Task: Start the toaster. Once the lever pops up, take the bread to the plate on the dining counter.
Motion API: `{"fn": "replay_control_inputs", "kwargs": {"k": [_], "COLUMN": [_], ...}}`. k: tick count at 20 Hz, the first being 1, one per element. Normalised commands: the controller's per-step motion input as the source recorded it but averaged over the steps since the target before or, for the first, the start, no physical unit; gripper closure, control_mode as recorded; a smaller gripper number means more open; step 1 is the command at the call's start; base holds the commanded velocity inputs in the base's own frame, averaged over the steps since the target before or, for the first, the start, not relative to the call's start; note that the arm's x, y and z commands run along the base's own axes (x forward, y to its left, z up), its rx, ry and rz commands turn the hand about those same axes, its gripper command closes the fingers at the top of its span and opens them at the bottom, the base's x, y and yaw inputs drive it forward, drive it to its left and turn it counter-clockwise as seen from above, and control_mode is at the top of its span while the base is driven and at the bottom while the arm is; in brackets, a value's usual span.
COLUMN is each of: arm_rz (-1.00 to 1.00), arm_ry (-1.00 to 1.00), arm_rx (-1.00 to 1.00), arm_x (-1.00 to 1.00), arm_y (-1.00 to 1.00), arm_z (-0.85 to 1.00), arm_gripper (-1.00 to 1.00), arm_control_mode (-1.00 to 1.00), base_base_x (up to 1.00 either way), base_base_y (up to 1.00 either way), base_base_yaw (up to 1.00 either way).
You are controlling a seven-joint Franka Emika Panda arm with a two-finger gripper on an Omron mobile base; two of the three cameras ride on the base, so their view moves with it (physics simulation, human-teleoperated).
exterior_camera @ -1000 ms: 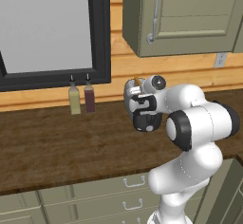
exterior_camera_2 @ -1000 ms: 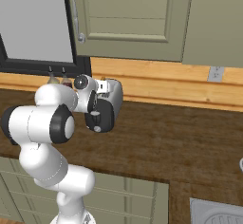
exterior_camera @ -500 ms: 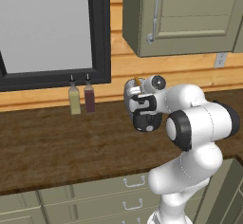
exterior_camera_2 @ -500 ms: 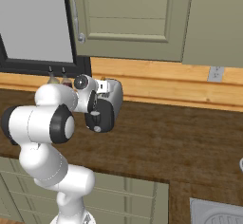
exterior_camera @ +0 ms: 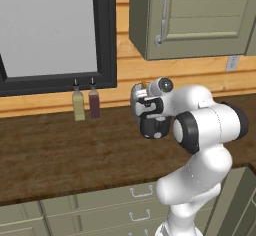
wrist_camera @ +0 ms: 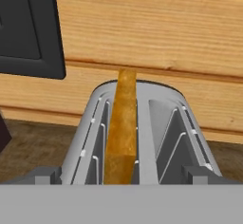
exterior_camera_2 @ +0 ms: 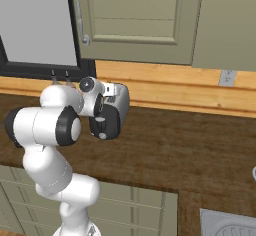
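The silver-grey toaster [wrist_camera: 161, 123] stands against the wood wall at the back of the worktop. The bread [wrist_camera: 122, 128] stands upright in its left slot, its crust edge above the rim. My gripper [wrist_camera: 123, 174] is open just above the toaster's near end, one fingertip [wrist_camera: 45, 174] on each side of the body, with nothing held. From the base views my hand covers only part of the toaster [exterior_camera: 135, 98] [exterior_camera_2: 120, 100]. The lever is in view just below the hand. The plate and the dining counter are out of view.
Two small bottles [exterior_camera: 79, 105] [exterior_camera: 93, 103] stand left of the toaster below a black window frame [exterior_camera: 105, 40]. A grey-green wall cabinet [exterior_camera: 200, 20] hangs overhead. The dark wood worktop [exterior_camera: 60, 155] spreads to both sides, with a sink corner [exterior_camera_2: 230, 225] at the right.
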Motion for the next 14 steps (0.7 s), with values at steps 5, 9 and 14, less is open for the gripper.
{"fn": "replay_control_inputs", "kwargs": {"k": [5,9,14], "arm_rz": [0.00,0.00,0.00], "arm_ry": [0.00,0.00,0.00], "arm_rx": [0.00,0.00,0.00], "arm_x": [0.15,0.04,0.02], "arm_y": [0.00,0.00,0.00], "arm_z": [0.00,0.00,0.00], "arm_gripper": [-1.00,-1.00,-1.00], "arm_control_mode": [-1.00,-1.00,-1.00], "base_base_x": [0.00,0.00,0.00], "base_base_y": [0.00,0.00,0.00], "base_base_yaw": [0.00,0.00,0.00]}}
